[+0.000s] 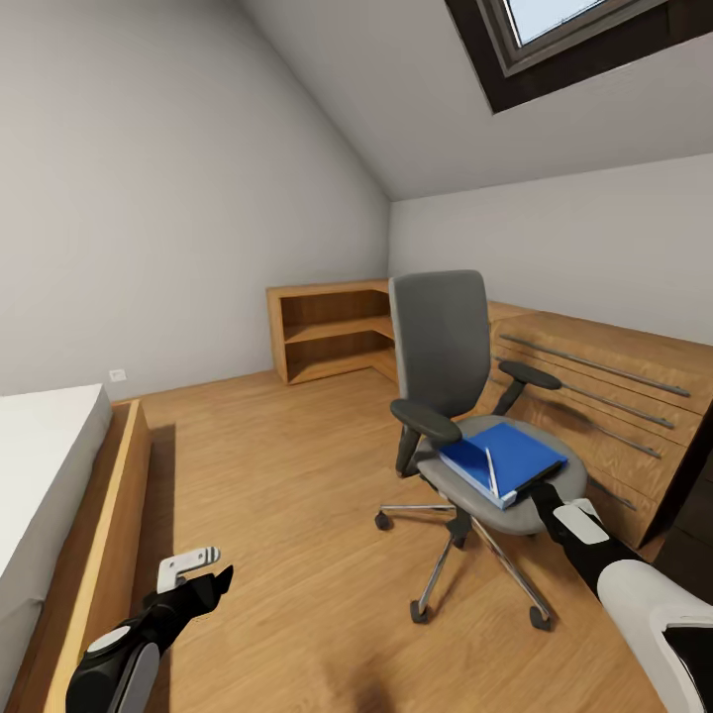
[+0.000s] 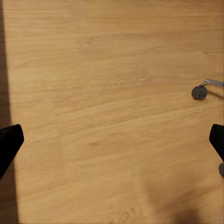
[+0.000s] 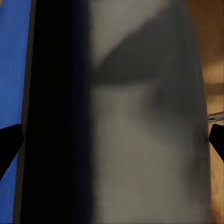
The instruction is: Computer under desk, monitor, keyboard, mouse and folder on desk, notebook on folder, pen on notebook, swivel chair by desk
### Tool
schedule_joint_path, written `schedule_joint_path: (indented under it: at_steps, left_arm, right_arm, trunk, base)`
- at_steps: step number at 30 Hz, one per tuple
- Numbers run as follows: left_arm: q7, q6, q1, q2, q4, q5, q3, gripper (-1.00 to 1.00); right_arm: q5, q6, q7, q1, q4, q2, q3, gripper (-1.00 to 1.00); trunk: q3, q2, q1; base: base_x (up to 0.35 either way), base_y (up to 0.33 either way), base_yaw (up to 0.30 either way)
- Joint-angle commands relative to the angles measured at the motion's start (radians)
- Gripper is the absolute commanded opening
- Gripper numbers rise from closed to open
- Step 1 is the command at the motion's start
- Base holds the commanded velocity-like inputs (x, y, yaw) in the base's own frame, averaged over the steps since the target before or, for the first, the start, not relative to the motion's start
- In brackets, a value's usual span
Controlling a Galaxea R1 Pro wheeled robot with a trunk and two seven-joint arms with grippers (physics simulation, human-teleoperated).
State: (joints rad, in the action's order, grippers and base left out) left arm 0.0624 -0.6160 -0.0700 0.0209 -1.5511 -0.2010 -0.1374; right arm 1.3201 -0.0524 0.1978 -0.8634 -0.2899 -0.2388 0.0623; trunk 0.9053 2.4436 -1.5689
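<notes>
The white mattress (image 1: 40,475) runs off the left edge. The right gripper's (image 1: 540,492) tips are hidden behind the bright blue folder's (image 1: 503,458) near edge, but the wrist view shows the jaws open.

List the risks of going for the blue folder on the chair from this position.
1. The folder lies on the seat; a push from the open right gripper could slide it off.
2. The swivel chair stands on casters, so contact may roll or turn it.
3. A thin white stick-like object lies on the folder and could roll off when lifted.
</notes>
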Motion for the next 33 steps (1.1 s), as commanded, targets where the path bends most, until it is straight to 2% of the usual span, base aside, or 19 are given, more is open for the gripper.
schedule_joint_path:
  at_steps: [1, 12, 33]
  left_arm:
    - [0.007, -0.005, -0.001, 0.001, -0.001, -0.010, -0.001, 1.00]
    - [0.006, -0.005, -0.001, 0.001, -0.001, -0.009, -0.001, 1.00]
    - [0.006, -0.005, -0.001, 0.001, -0.001, -0.009, -0.001, 1.00]
  right_arm:
    - [0.011, -0.004, 0.005, 0.000, -0.002, -0.001, 0.007, 1.00]
    - [0.011, -0.005, 0.005, 0.000, -0.002, -0.001, 0.007, 1.00]
    - [0.011, -0.006, 0.005, 0.000, -0.002, 0.000, 0.007, 1.00]
  trunk:
    - [0.001, 0.000, 0.000]
    - [0.001, 0.000, 0.000]
    - [0.001, 0.000, 0.000]
  base:
    - [0.321, 0.000, 0.000]
    - [0.309, 0.000, 0.000]
    - [0.010, 0.000, 0.000]
